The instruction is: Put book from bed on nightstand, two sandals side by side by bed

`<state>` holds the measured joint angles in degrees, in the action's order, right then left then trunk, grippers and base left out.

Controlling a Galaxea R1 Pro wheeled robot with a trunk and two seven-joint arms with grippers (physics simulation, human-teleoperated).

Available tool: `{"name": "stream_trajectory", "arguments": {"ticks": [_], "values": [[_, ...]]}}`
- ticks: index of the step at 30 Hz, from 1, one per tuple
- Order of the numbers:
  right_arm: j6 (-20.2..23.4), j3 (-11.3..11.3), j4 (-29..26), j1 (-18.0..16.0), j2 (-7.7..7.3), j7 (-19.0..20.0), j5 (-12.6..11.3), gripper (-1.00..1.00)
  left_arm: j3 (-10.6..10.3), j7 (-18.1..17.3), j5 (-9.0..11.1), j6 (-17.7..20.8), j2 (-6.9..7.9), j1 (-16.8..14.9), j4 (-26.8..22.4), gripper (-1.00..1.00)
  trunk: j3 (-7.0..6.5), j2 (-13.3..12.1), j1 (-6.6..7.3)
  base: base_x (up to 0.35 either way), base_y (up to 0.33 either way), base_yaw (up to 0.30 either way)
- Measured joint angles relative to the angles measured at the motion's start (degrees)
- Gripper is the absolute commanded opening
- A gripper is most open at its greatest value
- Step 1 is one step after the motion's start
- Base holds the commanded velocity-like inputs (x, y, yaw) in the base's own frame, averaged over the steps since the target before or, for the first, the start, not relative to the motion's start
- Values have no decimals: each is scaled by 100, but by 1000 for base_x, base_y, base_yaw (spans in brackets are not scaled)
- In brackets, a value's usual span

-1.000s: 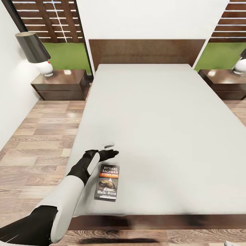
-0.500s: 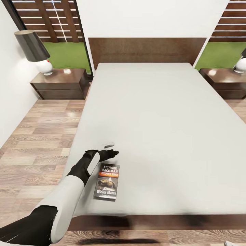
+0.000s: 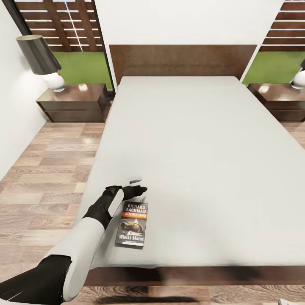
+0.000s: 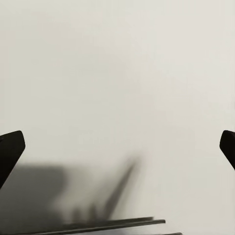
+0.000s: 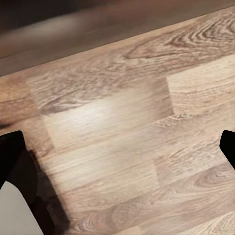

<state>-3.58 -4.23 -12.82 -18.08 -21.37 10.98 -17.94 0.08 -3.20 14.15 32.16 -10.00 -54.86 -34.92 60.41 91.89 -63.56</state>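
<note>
The book [image 3: 132, 224], dark with an orange band, lies flat near the foot of the pale mattress of the bed [image 3: 203, 148]. My left gripper [image 3: 136, 186] hovers open over the mattress just beyond the book's far end, nothing between its fingers. In the left wrist view the left gripper [image 4: 117, 147] has its fingertips [image 4: 10, 149] wide apart over the sheet, with the book's thin edge [image 4: 98, 227] close by. My right gripper [image 5: 117, 152] is open above the wood floor [image 5: 127, 127]. One nightstand [image 3: 74, 101] stands left of the headboard, another nightstand [image 3: 277, 99] right of it. The sandals are out of view.
A dark-shaded lamp [image 3: 42, 59] with a white base sits on the left nightstand, and a white lamp base [image 3: 299, 79] on the right one. Plank floor [image 3: 46, 169] runs along the bed's left side to a white wall. The dark bed frame [image 3: 190, 275] edges the foot.
The head camera has shifted slightly, so the whole picture has moved a little. My left arm and the book hold the same places.
</note>
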Motion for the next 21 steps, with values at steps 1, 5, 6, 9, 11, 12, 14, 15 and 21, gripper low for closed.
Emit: {"name": "stream_trajectory", "arguments": {"ticks": [1,5,6,9,11,12,14,15,21], "values": [[0,0,0,0,0,0,0,100,0,0,-1,0,0,-2,0,100,0,0,0,0,0,0],[0,-2,0,0,0,0,0,100,0,0,-1,0,0,-2,0,100,53,119,-65,0,0,0],[0,-3,0,0,0,0,0,100,0,0,-1,0,0,-3,0,100,71,159,-87,0,0,0],[0,-2,0,0,0,0,0,100,-1,12,-50,11,0,-6,-41,100,124,280,-152,0,0,0],[0,-2,0,0,0,0,0,100,0,10,-38,12,0,-5,-97,100,160,360,-196,0,0,0],[0,-3,0,0,0,0,0,100,0,3,-31,5,0,-3,-102,100,161,361,-197,0,0,0],[0,-4,0,0,0,0,0,100,0,1,-25,3,0,-3,-103,100,161,361,-197,0,0,0],[0,-4,0,0,0,0,0,100,0,2,-26,4,0,-5,-101,100,161,361,-197,0,0,0],[0,-1,0,0,0,0,0,100,0,-2,-21,0,0,-2,-106,100,161,361,-197,0,0,0]]}}
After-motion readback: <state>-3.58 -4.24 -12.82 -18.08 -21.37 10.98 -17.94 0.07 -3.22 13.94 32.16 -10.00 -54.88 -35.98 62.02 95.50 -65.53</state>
